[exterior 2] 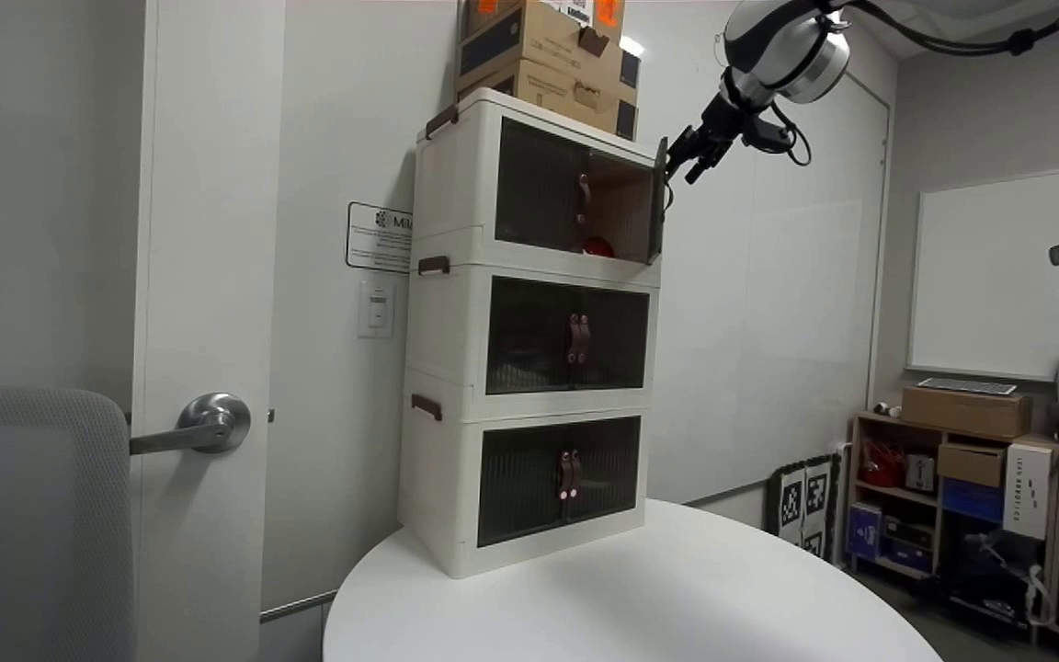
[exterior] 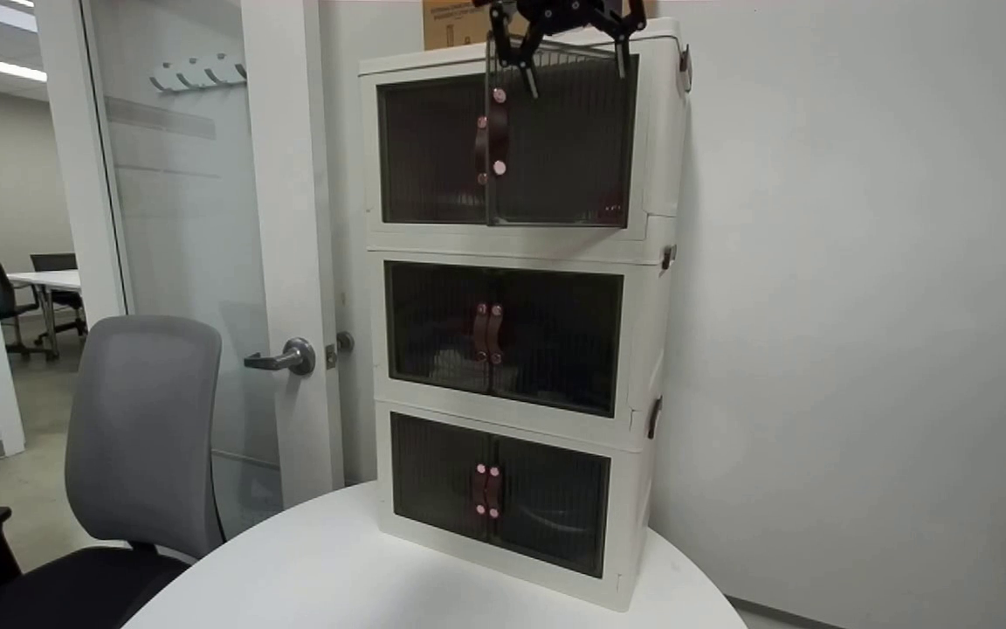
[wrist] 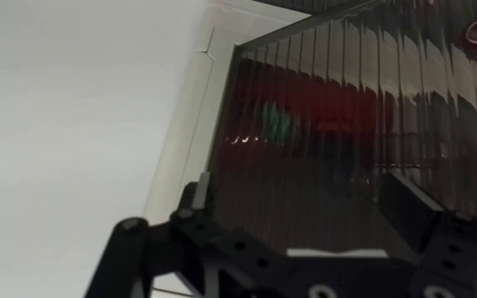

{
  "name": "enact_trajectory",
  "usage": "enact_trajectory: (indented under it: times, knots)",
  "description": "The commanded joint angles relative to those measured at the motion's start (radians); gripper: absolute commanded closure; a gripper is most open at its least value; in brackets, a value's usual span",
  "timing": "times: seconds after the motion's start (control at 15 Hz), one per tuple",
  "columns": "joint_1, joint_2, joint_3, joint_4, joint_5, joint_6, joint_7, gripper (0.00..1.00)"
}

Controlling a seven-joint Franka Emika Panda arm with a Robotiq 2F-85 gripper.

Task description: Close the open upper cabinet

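Note:
The upper cabinet (exterior: pixel 660 148) is the top tier of a white three-tier unit; it also shows in an exterior view (exterior 2: pixel 451 184). Its smoky left door (exterior: pixel 431 153) looks shut. Its other door (exterior: pixel 564 166) stands partly open, seen nearly edge-on in an exterior view (exterior 2: pixel 656 207). My gripper (exterior: pixel 578 83) is open with nothing between its fingers. It is at the outer face of the open door near its top (exterior 2: pixel 682 173); I cannot tell whether it touches. In the wrist view the open fingers (wrist: pixel 296 178) lie across the dark ribbed door (wrist: pixel 304 207).
Cardboard boxes (exterior 2: pixel 566 78) stand on the unit. A red object (exterior 2: pixel 598 246) lies inside the upper cabinet. The middle tier (exterior: pixel 503 336) and bottom tier (exterior: pixel 499 494) have shut doors. The unit stands on a round white table (exterior: pixel 311 559) beside a grey chair (exterior: pixel 143 419).

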Motion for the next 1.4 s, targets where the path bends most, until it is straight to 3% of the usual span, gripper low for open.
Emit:
enact_trajectory:
  times: [0.0, 0.73, 1.33]
  knots:
    - [0.009, 0.041, 0.018, 0.041, 0.007, 0.050, -0.024, 0.00]
    - [0.014, 0.199, 0.052, 0.142, 0.002, 0.320, -0.095, 0.00]
    - [0.015, 0.180, 0.082, 0.106, 0.013, 0.448, -0.107, 0.00]
